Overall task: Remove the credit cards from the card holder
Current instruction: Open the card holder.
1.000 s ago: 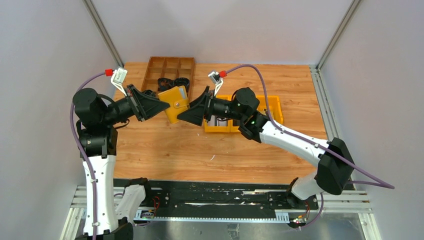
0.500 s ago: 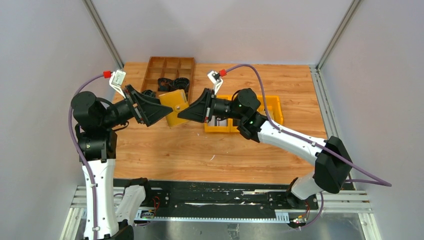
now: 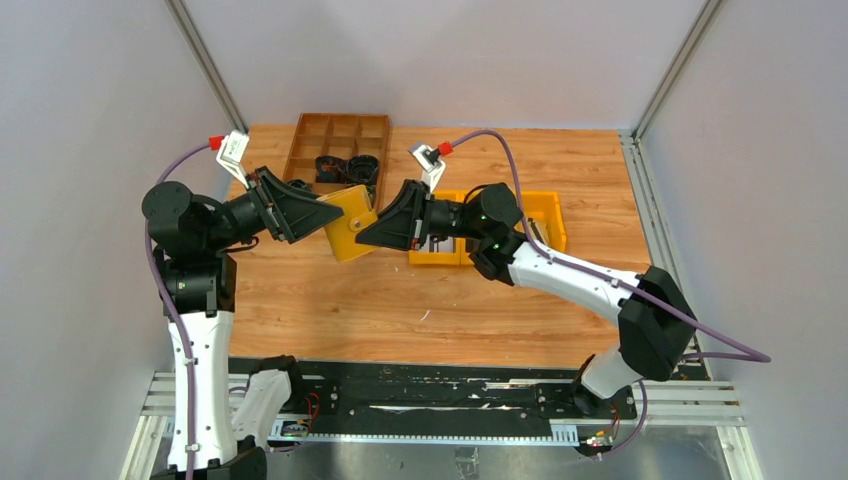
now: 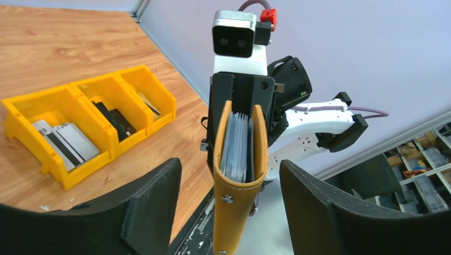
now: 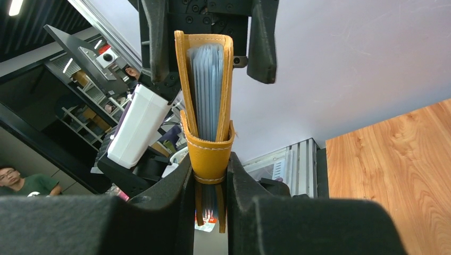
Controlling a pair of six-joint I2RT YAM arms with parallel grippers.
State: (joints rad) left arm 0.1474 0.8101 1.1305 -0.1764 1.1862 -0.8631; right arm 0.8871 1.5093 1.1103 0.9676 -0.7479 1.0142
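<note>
Left arm: level, left gripper (image 4: 228, 178) spread wide astride mustard-yellow folding card holder (image 4: 236, 207).
Right arm: right gripper (image 5: 211, 175) pinching card holder's edge.
Surface: wooden table (image 3: 400, 310) below card holder.

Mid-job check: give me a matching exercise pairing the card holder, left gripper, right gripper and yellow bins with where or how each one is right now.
Things:
1. card holder
2. left gripper
3. right gripper
4. yellow bins

States:
A. open, fingers either side of the holder, not touching it
B. resting on the table
C. clamped on one end of the holder
D. up in the air between the two arms

Pairs: 1-D, 2-A, 3-C, 4-B
</note>
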